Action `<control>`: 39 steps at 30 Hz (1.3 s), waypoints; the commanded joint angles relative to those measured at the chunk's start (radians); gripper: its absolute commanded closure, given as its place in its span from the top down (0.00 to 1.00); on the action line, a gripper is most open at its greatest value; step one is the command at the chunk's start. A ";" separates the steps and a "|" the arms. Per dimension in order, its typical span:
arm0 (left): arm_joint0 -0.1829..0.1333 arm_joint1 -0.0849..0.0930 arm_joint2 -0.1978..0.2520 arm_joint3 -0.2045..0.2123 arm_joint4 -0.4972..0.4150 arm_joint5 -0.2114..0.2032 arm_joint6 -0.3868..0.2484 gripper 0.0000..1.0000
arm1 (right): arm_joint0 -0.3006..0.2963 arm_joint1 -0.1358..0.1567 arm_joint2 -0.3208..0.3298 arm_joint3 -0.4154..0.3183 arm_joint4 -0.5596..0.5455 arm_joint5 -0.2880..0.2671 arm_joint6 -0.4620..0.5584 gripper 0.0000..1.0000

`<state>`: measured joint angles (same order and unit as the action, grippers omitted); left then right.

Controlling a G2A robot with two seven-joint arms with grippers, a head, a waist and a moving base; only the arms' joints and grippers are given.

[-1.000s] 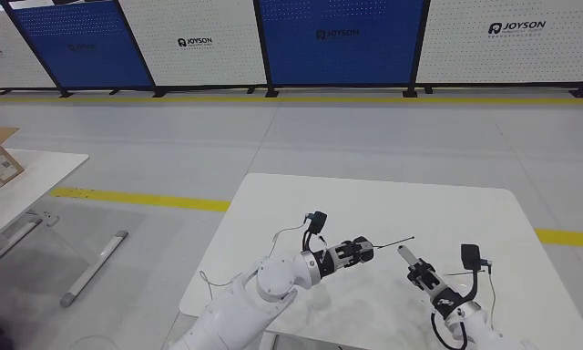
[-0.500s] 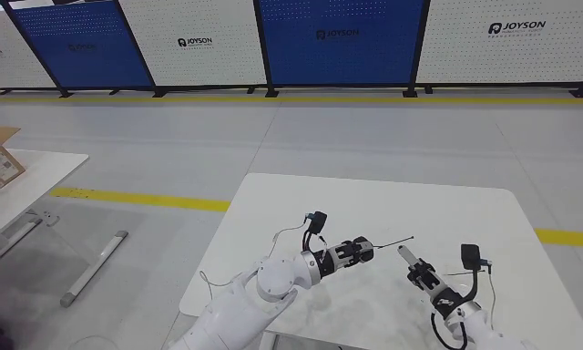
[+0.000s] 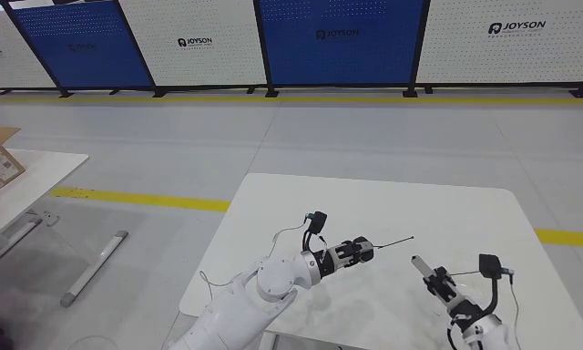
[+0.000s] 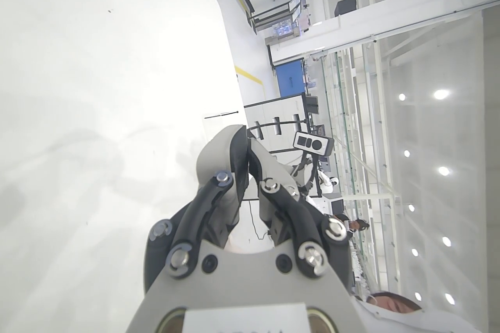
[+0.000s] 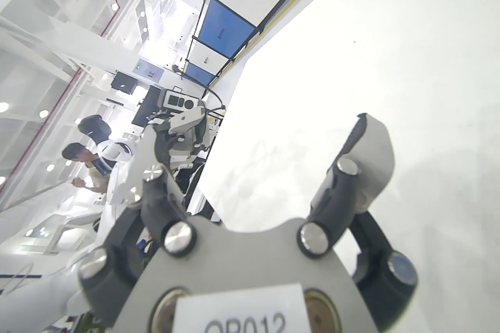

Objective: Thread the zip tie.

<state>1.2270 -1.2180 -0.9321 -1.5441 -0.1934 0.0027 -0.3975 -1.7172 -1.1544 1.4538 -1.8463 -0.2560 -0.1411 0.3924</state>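
Note:
A thin black zip tie (image 3: 392, 243) sticks out sideways above the white table (image 3: 364, 195), held at one end by my left gripper (image 3: 368, 249), which is shut on it. In the left wrist view the fingers (image 4: 230, 143) are pressed together and the zip tie (image 4: 220, 114) shows as a short dark line just past them. My right gripper (image 3: 419, 262) sits to the right of the tie's free tip, a little apart from it and nearer the table's front edge. Its jaws stand wide open with nothing between them (image 5: 261, 139). The left gripper (image 5: 183, 121) appears farther off in the right wrist view.
The tabletop around both arms is bare white. Its front edge lies close below the right arm (image 3: 474, 313). Blue and white pegboard panels (image 3: 342, 36) stand across the floor well behind the table.
The right arm has shifted to the right and toward the front edge, away from the zip tie's tip. The left arm and the tie have stayed put.

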 commanded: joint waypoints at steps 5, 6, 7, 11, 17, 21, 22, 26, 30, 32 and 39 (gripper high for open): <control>0.000 0.000 0.000 0.000 0.000 0.000 0.000 0.00 | -0.020 0.003 0.012 -0.013 -0.080 -0.022 -0.029 1.00; 0.000 0.000 0.000 0.000 0.000 0.000 0.000 0.00 | -0.020 0.003 0.012 -0.013 -0.080 -0.022 -0.029 1.00; 0.000 0.000 0.000 0.000 0.000 0.000 0.000 0.00 | -0.020 0.003 0.012 -0.013 -0.080 -0.022 -0.029 1.00; 0.007 -0.003 -0.001 -0.004 -0.055 0.013 -0.003 0.00 | -0.017 0.004 -0.005 -0.015 -0.174 -0.023 -0.054 1.00; 0.014 -0.005 -0.031 -0.003 -0.146 -0.014 0.011 0.00 | 0.018 0.001 -0.080 0.017 -0.391 -0.023 -0.115 1.00; 0.017 -0.006 -0.034 -0.006 -0.151 -0.022 0.019 0.00 | 0.042 -0.002 -0.110 0.048 -0.484 -0.005 -0.148 1.00; 0.017 -0.006 -0.034 -0.006 -0.151 -0.022 0.019 0.00 | 0.042 -0.002 -0.110 0.048 -0.484 -0.005 -0.148 1.00; 0.017 -0.006 -0.034 -0.006 -0.151 -0.022 0.019 0.00 | 0.042 -0.002 -0.110 0.048 -0.484 -0.005 -0.148 1.00; 0.021 -0.007 -0.027 -0.009 -0.165 -0.022 0.008 0.00 | 0.041 -0.002 -0.132 0.063 -0.541 -0.054 -0.193 1.00; 0.016 -0.009 -0.024 -0.001 -0.203 -0.024 -0.027 0.00 | 0.044 -0.003 -0.140 0.082 -0.555 -0.087 -0.224 1.00; 0.009 -0.016 -0.013 0.018 -0.260 -0.050 -0.040 0.00 | 0.053 -0.004 -0.154 0.124 -0.607 -0.137 -0.312 1.00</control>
<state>1.2355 -1.2344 -0.9451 -1.5259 -0.4549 -0.0475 -0.4375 -1.6640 -1.1588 1.3002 -1.7216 -0.8633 -0.2794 0.0800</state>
